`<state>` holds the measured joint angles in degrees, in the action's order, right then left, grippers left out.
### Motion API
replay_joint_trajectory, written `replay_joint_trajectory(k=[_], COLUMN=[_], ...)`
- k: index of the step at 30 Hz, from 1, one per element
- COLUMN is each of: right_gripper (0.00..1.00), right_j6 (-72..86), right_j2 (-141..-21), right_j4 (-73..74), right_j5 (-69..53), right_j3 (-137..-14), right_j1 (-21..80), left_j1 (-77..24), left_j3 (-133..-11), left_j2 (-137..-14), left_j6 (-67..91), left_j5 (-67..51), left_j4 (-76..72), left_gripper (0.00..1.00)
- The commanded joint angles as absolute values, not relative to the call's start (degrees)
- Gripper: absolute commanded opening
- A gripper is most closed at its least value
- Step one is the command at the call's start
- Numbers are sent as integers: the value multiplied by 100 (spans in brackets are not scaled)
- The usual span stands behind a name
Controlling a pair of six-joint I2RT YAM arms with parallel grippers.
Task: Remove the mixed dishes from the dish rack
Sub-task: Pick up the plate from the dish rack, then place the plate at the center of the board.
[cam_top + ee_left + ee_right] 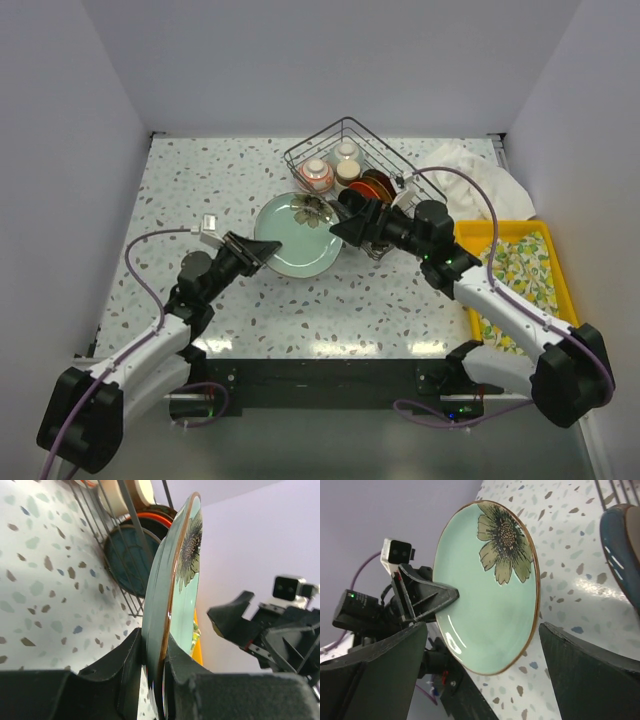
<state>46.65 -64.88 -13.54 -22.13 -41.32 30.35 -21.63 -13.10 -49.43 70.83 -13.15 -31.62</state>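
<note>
You have one pale green flower plate at frame centre and one dish rack above it, holding at least two upright plates, two cream cups and one patterned bowl. At right are one yellow tray and one white cloth.

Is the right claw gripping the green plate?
No, the right claw stands wide open; only the left claw pinches the green plate by its rim.

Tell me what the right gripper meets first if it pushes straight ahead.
Most likely the pale green flower plate, which the left gripper grips by its rim; exact gap unclear.
</note>
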Motion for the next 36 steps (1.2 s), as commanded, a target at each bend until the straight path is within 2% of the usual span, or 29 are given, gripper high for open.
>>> replay_joint_trajectory(k=[1,8,18,29,36], right_gripper=[98,98,98,98,98], right_j6=[3719,2744,2153,2065,2057], right_j2=[-5943,-5012,-3737,-3419,-3358], right_j4=[-177,1080,2381,2961,3067], right_j5=[-1645,-1231,-704,-352,-167], right_j3=[-4570,-4790,-4711,-4737,-4772], right_j1=[3032,3032,3024,3032,3023], left_j1=[-1925,-855,245,1010,1274], left_j3=[-1977,-2267,-3260,-4516,-4737], left_j2=[-5009,-5808,-7812,-10088,-10678], left_j6=[6935,7005,6680,6803,6583], left_j5=[-827,-1194,-1327,-1994,-2092], left_j4=[-3639,-3858,-4420,-4957,-4729], left_gripper=[0,0,0,0,1])
